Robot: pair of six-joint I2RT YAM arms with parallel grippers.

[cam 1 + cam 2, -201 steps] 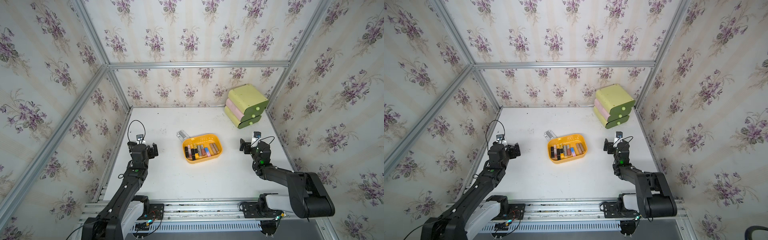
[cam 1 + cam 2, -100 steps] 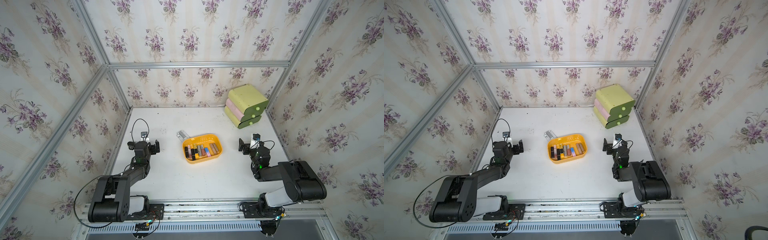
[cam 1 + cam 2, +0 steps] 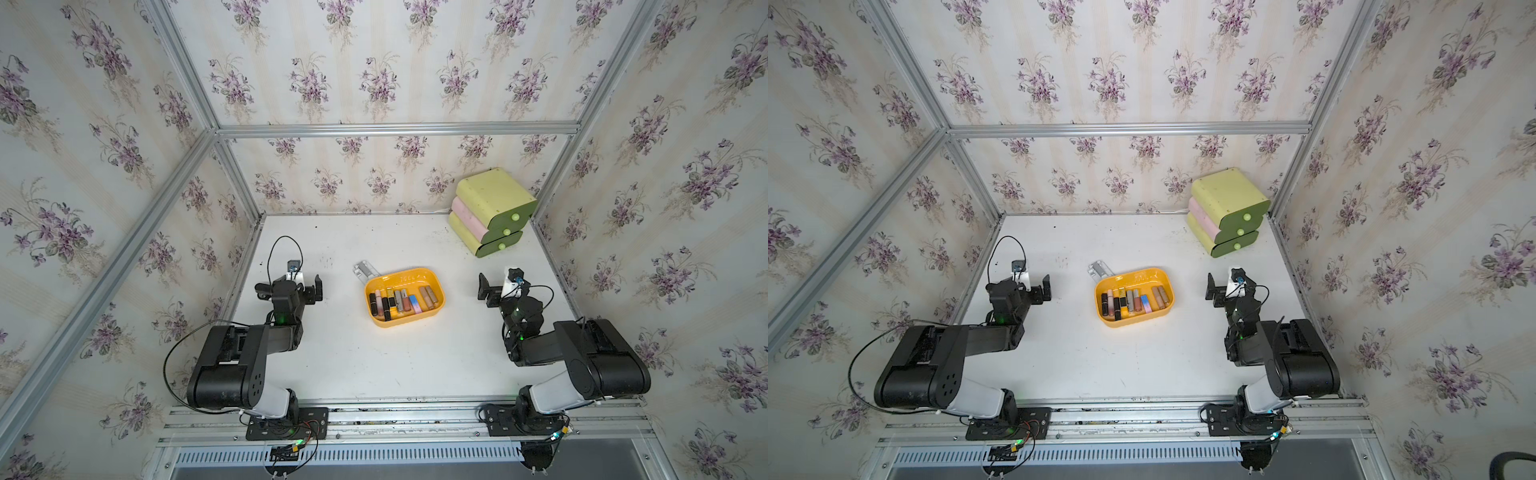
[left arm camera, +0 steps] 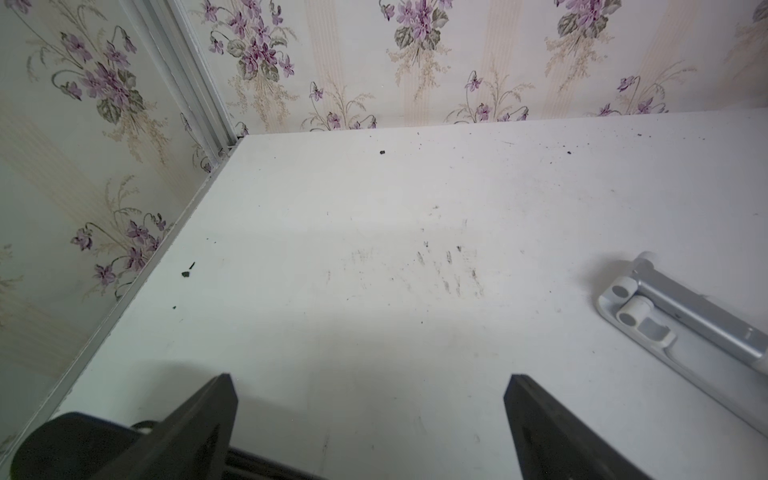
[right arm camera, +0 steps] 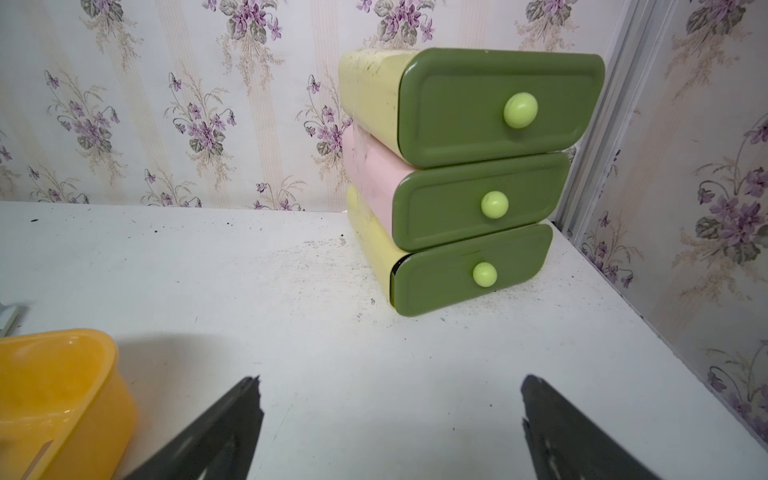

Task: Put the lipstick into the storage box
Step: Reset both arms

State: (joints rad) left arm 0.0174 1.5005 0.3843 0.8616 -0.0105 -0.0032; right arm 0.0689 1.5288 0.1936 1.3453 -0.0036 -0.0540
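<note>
Progress: we found the lipsticks (image 3: 399, 301) inside the storage box (image 3: 409, 277) (none seen outside).
Tools: left tool (image 4: 370, 378) and right tool (image 5: 390, 378) gaped empty.

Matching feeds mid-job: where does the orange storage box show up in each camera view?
A top view: storage box just below picture centre.
A top view: same, slightly left of centre.
Left wrist: not in it.
Right wrist: lower left corner, cropped.
Shared landmark: pale flat case by the box's far corner in both top views, also in left wrist.
</note>
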